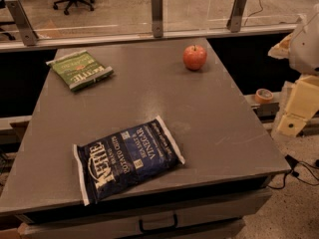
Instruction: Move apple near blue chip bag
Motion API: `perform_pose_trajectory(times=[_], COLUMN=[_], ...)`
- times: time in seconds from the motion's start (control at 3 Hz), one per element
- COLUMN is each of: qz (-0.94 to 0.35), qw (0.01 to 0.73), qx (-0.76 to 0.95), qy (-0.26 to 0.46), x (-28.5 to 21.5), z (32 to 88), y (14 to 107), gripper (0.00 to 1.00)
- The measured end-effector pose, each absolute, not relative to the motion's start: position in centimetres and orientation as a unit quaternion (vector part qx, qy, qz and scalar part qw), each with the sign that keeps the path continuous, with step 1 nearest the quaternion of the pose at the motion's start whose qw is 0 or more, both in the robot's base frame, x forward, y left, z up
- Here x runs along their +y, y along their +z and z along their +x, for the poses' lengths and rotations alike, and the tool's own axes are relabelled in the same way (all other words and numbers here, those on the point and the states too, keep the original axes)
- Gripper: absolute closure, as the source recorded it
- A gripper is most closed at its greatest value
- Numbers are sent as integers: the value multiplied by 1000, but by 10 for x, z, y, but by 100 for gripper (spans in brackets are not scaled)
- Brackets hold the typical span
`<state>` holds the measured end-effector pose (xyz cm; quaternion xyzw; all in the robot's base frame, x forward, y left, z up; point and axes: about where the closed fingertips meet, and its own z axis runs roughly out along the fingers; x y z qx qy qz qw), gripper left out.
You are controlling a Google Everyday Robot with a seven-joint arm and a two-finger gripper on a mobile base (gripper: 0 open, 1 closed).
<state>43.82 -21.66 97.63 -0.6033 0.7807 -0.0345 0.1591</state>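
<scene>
The red-orange apple stands upright on the grey table, towards the far right corner. The navy blue chip bag lies flat near the table's front edge, left of centre, far from the apple. My arm and gripper show as white and cream parts at the right edge of the camera view. The gripper is off the table, to the right of it, well away from both the apple and the bag.
A smaller green chip bag lies at the table's far left. A glass railing with metal posts runs behind the table. A roll of tape sits on a low ledge to the right. A drawer handle is below the front edge.
</scene>
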Motion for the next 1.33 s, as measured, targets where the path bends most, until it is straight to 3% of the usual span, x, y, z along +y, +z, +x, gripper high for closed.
perform_pose_trajectory(times=[0.33, 0.67, 1.33], qz=[-603, -608, -621], qw=[159, 184, 292], qx=[781, 772, 727], qy=[-35, -29, 0], x=[-217, -210, -179], z=[438, 472, 613], y=[976, 969, 957], gripper=[0, 0, 0])
